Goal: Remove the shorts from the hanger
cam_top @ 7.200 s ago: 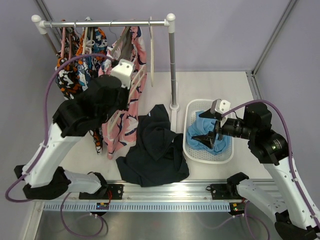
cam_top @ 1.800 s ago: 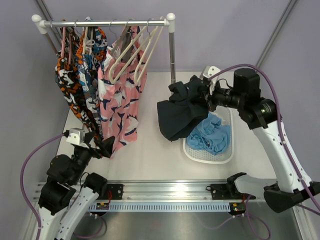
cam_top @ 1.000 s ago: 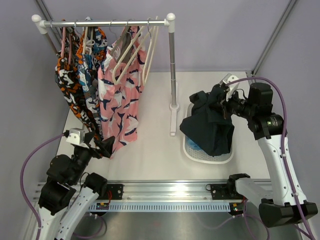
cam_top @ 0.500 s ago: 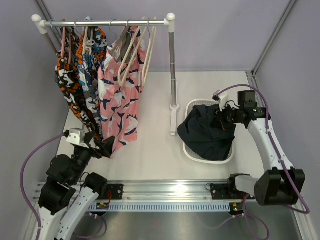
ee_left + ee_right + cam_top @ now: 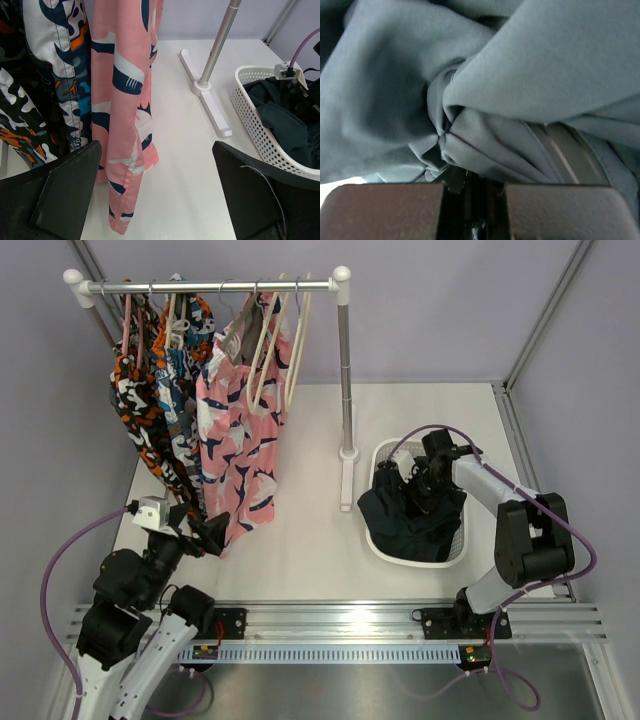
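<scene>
The dark navy shorts (image 5: 400, 518) lie bunched in the white basket (image 5: 382, 452), one fold hanging over its left rim. My right gripper (image 5: 424, 486) is down inside the basket, shut on a fold of the dark shorts (image 5: 485, 90); the cloth fills the right wrist view and is pinched at the right gripper (image 5: 472, 182). Bare cream hangers (image 5: 268, 352) hang on the rail. My left gripper (image 5: 207, 534) is held up at the near left, open and empty. In its own view the left gripper (image 5: 157, 200) looks across the table, with the dark shorts (image 5: 282, 125) in the basket (image 5: 252, 117).
A rack with a white-capped rail (image 5: 210, 285) and an upright post (image 5: 345, 370) stands at the back. A pink patterned garment (image 5: 235, 440) and orange-black-white patterned ones (image 5: 150, 410) hang from it. The post's foot (image 5: 207, 107) lies on the table beside the basket.
My right arm has come down and drawn in, lowering the dark shorts from above the basket into it. The left arm has moved down and to the side, and its gripper has opened.
</scene>
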Controlling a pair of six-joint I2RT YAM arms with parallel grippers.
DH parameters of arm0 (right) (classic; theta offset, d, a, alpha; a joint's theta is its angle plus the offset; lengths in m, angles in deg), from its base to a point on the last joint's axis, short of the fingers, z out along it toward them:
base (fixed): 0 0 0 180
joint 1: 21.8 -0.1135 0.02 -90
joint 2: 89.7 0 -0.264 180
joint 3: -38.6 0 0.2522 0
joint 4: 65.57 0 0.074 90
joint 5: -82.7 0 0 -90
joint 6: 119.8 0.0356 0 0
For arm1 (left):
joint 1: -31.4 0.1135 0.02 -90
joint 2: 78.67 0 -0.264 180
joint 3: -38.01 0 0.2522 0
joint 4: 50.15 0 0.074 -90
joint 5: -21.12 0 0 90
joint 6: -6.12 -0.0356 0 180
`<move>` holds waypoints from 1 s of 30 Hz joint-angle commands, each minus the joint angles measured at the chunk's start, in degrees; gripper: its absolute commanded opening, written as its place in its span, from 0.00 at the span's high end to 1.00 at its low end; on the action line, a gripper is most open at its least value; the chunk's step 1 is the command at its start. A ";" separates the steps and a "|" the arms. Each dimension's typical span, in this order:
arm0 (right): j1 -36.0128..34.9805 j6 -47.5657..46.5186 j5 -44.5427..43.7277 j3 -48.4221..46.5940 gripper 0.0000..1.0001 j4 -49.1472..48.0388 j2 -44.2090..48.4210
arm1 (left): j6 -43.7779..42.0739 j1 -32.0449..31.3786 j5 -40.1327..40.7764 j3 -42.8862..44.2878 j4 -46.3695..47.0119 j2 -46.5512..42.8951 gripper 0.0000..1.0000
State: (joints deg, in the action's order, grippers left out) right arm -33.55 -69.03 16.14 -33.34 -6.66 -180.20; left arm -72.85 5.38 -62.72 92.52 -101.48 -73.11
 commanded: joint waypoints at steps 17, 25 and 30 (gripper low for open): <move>0.23 1.34 2.57 -21.09 0.12 17.07 16.66 | -0.22 0.09 -1.32 -0.06 3.20 0.06 0.01; 0.32 3.45 7.92 -22.96 0.07 16.74 21.93 | -0.39 0.09 -1.85 0.03 3.46 -0.03 0.01; 0.41 7.74 24.16 -11.39 0.01 4.37 32.54 | -0.48 0.09 -2.55 0.29 3.90 -0.29 0.01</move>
State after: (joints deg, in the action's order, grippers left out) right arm -33.35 -65.05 28.03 -50.89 4.75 -154.67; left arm -72.87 5.38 -63.34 92.52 -101.37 -73.06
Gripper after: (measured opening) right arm 0.990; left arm 0.988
